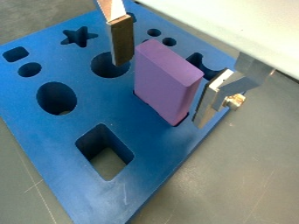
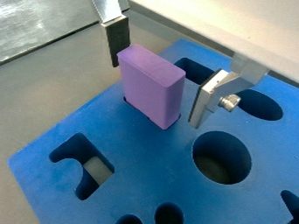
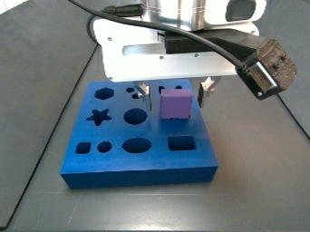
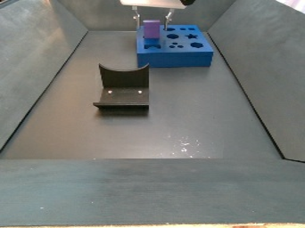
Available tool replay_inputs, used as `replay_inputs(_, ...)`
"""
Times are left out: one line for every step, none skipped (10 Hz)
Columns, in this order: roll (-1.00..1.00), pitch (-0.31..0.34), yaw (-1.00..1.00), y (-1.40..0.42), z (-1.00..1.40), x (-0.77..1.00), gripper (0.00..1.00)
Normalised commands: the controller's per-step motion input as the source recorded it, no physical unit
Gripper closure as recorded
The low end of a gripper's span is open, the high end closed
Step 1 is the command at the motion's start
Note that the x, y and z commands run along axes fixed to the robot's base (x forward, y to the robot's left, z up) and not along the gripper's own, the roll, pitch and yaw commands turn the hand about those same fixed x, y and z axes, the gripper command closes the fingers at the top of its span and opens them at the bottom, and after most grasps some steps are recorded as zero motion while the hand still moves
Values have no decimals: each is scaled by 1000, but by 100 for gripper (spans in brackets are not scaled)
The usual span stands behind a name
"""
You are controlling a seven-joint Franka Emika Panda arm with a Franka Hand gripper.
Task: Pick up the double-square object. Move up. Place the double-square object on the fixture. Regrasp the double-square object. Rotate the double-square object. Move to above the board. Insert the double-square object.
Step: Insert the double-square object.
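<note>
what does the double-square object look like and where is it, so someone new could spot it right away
Find the big bright-blue board full of shaped cut-outs. Above it hangs the claw, and between its open silver fingers a small block stands upright in the board. That is the double-square object: the only lavender piece, solid and smooth, rising above the blue surface, unlike the dark fixture sitting apart on the floor.

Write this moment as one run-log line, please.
gripper above board | jaws open, either side of double-square object | object upright in board | fixture bare
</note>
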Motion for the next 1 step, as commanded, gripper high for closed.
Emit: replay_inputs(0,0,0,0,0,0,0)
